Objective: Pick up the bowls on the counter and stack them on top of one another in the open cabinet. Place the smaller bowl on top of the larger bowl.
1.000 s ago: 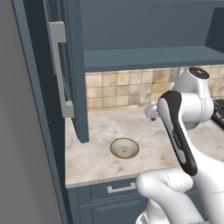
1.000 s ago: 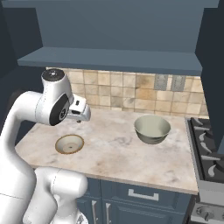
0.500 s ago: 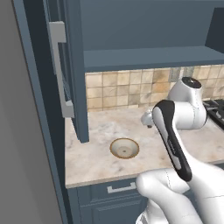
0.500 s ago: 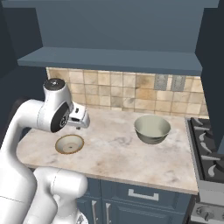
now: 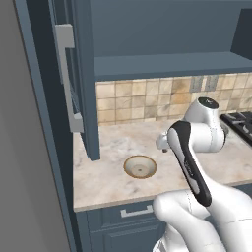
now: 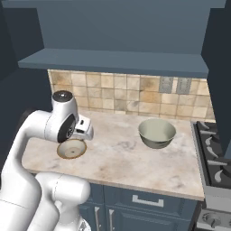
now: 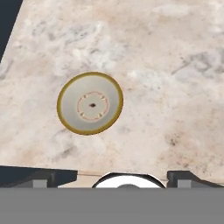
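Note:
The smaller bowl [image 5: 140, 166] [image 6: 71, 149] sits upright on the marbled counter [image 5: 113, 142] near its front left. From above, this bowl [image 7: 90, 103] shows a cream inside and a tan rim. The larger bowl [image 6: 156, 133] stands further right on the counter [image 6: 122, 149]. My gripper [image 6: 84, 129] [image 5: 162, 143] hovers above the counter just beside the smaller bowl, pointing down, touching nothing. In the hand view my gripper [image 7: 116, 177] is open and empty, fingertips [image 7: 43, 177] wide apart. The open cabinet's shelf [image 5: 167, 66] [image 6: 113, 63] runs above the tiled wall.
The cabinet door [image 5: 83, 78] stands open at the counter's left end, its grey bar handle [image 5: 66, 78] facing me. A stove [image 6: 216, 158] borders the counter on the right. Dark blue drawers [image 6: 144, 200] lie below the counter's front edge.
The arm has bent lower and the hand has come down toward the counter beside the smaller bowl. Both bowls have stayed put, and the jaws have stayed wide.

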Available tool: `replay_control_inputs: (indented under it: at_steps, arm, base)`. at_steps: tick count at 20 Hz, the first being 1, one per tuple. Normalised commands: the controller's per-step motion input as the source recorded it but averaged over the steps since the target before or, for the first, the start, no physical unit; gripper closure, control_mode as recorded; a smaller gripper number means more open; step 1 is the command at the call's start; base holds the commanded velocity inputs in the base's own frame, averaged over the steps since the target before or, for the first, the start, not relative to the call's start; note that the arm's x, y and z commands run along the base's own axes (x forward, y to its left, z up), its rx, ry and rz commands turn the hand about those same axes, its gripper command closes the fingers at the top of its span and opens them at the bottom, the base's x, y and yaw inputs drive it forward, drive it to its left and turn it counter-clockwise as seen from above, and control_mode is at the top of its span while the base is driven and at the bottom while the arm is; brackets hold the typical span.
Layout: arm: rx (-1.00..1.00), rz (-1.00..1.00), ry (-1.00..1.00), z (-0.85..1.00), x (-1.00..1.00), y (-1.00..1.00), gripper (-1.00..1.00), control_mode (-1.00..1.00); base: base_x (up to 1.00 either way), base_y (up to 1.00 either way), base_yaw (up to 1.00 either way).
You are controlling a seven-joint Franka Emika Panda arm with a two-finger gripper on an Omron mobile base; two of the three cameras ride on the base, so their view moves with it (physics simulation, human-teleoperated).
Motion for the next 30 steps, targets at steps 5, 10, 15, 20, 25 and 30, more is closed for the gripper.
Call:
replay_control_inputs:
  at_steps: [5, 10, 15, 20, 25, 30]
  arm:
    - [0.03, 0.00, 0.03, -0.44, 0.14, 0.00, -1.00, -1.00]
    - [0.02, 0.00, 0.01, -0.42, 0.21, 0.04, -1.00, -1.00]
    - [0.01, 0.00, 0.00, -0.39, 0.26, 0.09, -1.00, -1.00]
    - [0.00, 0.00, 0.00, -0.38, 0.30, 0.10, -1.00, -1.00]
    - [0.00, 0.00, 0.00, -0.38, 0.29, 0.08, -1.00, -1.00]
    - [0.00, 0.00, 0.00, -0.32, 0.29, 0.05, -1.00, -1.00]
  base:
    - [0.00, 0.00, 0.00]
    - [0.00, 0.00, 0.00]
    - [0.00, 0.00, 0.00]
    - [0.00, 0.00, 0.00]
    - [0.00, 0.00, 0.00]
    - [0.00, 0.00, 0.00]
